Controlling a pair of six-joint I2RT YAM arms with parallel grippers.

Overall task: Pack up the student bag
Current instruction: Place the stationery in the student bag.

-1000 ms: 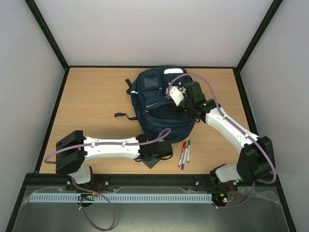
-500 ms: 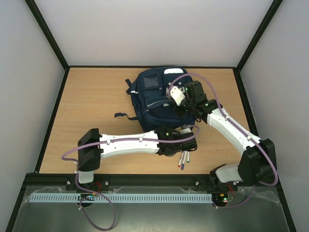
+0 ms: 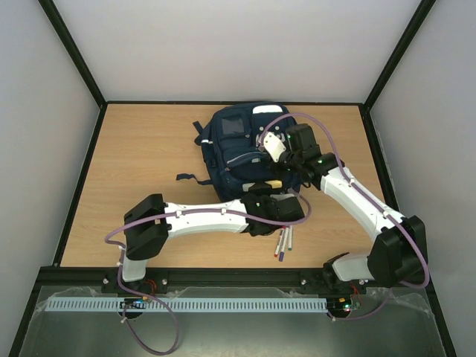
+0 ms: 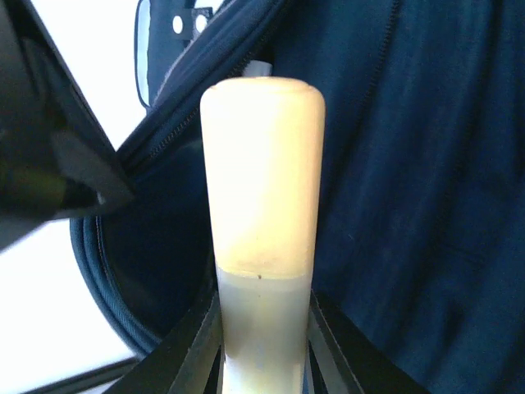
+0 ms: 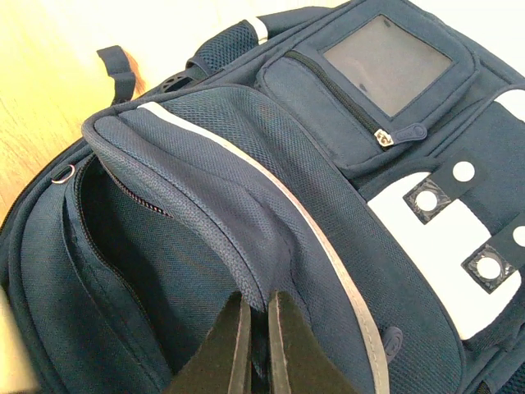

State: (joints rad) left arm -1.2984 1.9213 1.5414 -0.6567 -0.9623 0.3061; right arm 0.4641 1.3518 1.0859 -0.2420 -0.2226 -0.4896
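The student bag (image 3: 236,152), a navy backpack with white stripes, lies at the middle back of the table. My right gripper (image 5: 256,328) is shut on the edge of the bag's front flap (image 5: 246,197) and holds the compartment open. My left gripper (image 4: 264,336) is shut on a thick marker (image 4: 262,189) with a pale body and a cream-yellow cap. The cap points into the dark opening of the bag (image 4: 156,246). From above, the marker (image 3: 274,184) sits at the bag's near right edge, just below my right gripper (image 3: 278,166).
Several thin markers (image 3: 285,239) lie on the wooden table in front of the bag, right beside my left forearm. A dark strap (image 3: 186,178) trails off the bag's left side. Black frame rails border the table.
My left arm has swung from the table's front up and right to the bag's opening, carrying the yellow-capped marker. The right gripper has kept its hold on the flap.
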